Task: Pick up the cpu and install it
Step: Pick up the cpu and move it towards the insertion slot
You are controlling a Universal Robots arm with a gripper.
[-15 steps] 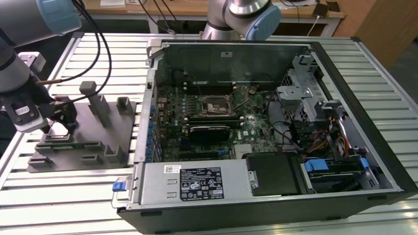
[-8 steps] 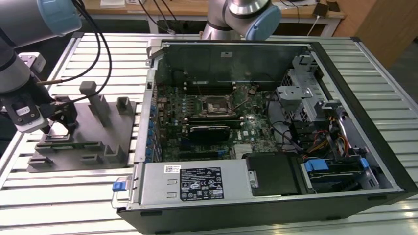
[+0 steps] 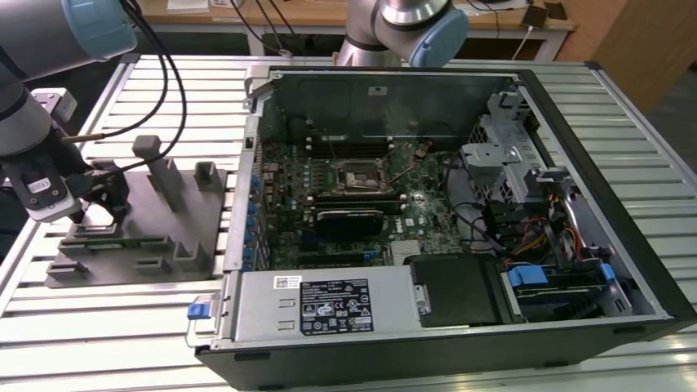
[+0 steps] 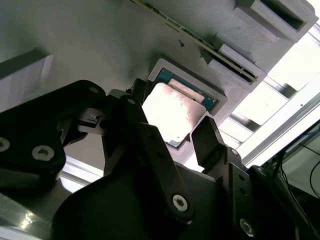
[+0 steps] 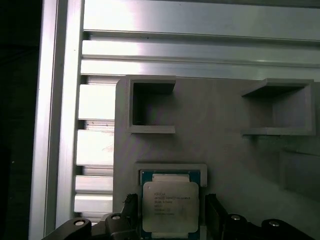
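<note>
The cpu (image 5: pixel 170 207) lies recessed in the tray (image 5: pixel 225 150), at the exterior view's left; the gripper (image 4: pixel 171 110) straddles it, jaws open, holding nothing. An off-centre close could tilt or jam it there

- Slatted aluminium tabletop (image 3: pixel 610 90) under everything, wooden desk (image 3: pixel 326 18) along the far edge.
- Open computer case (image 3: pixel 566 106) lying flat, side panel off, hogging the middle and the exterior view's right.
- Green motherboard (image 3: pixel 419 208) inside, square silver socket frame (image 3: pixel 357 175) near its middle, black card (image 3: pixel 351 220) just beside that on the near side.
- Power supply (image 3: pixel 326 306) with a white label along the near wall, blue latch (image 3: pixel 197 309) at its corner.
- Black shroud (image 3: pixel 459 290) right next to it, then a blue drive caddy (image 3: pixel 541 276) and some coloured wires (image 3: pixel 523 241).
- Grey tray (image 3: pixel 109 273) on the exterior view's left of the case, upright posts (image 3: pixel 163 175) sticking up, box-shaped pockets (image 5: pixel 150 107) in the first wrist view.
- Thin green-edged board (image 4: pixel 200 42) on edge in a tray slot, second wrist view.
</note>
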